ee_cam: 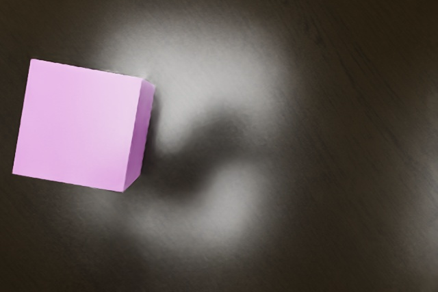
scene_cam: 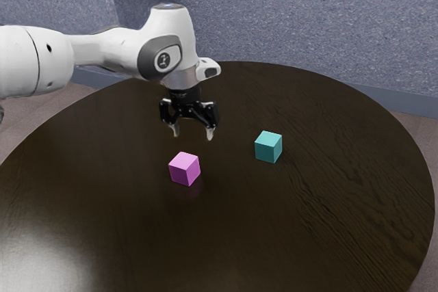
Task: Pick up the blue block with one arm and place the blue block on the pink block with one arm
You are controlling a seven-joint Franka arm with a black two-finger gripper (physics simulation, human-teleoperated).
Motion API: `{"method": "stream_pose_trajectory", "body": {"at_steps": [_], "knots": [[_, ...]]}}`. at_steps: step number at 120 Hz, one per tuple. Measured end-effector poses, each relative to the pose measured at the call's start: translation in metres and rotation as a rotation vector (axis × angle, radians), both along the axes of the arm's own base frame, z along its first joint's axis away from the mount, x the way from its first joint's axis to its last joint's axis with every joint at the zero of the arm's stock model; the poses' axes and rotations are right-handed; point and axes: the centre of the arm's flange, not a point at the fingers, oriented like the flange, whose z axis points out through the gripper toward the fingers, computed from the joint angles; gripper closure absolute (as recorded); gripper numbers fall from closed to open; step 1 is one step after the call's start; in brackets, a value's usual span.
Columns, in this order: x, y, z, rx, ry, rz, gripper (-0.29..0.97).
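The small blue block (scene_cam: 267, 146) was seen just right of the frame's middle, apart from the open, empty black gripper (scene_cam: 194, 132), and was judged light, hard and best pinched on two flat sides.

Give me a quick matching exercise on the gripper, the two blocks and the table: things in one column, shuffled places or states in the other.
Things:
1. gripper
2. blue block
3. pink block
4. table

Places or states:
A. rests on the table toward the exterior view's right, nothing on top of it
B. dark, round, wood-grained
C. open, up in the air, holding nothing
D. rests on the table, the block nearer the gripper

Pairs: 1-C, 2-A, 3-D, 4-B
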Motion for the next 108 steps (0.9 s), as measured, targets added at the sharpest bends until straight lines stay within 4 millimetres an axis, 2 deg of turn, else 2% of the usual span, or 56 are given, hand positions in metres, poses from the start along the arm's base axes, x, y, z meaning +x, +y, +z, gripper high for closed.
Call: {"method": "stream_pose_trajectory", "body": {"at_steps": [21,30,39,54,64,72,91,108], "knots": [[0.053,-0.021,-0.029,-0.059,-0.009,0.034,0.00],[0.062,-0.052,-0.025,-0.024,-0.048,-0.035,0.00],[0.079,-0.066,-0.033,0.006,-0.085,-0.068,0.00],[0.118,-0.065,-0.067,0.013,-0.155,-0.079,0.00],[0.139,-0.071,-0.079,-0.001,-0.209,-0.086,0.00],[0.147,-0.079,-0.089,-0.010,-0.234,-0.098,0.00],[0.152,-0.088,-0.123,-0.010,-0.247,-0.140,0.00],[0.159,-0.086,-0.133,-0.014,-0.290,-0.164,0.00]]}}
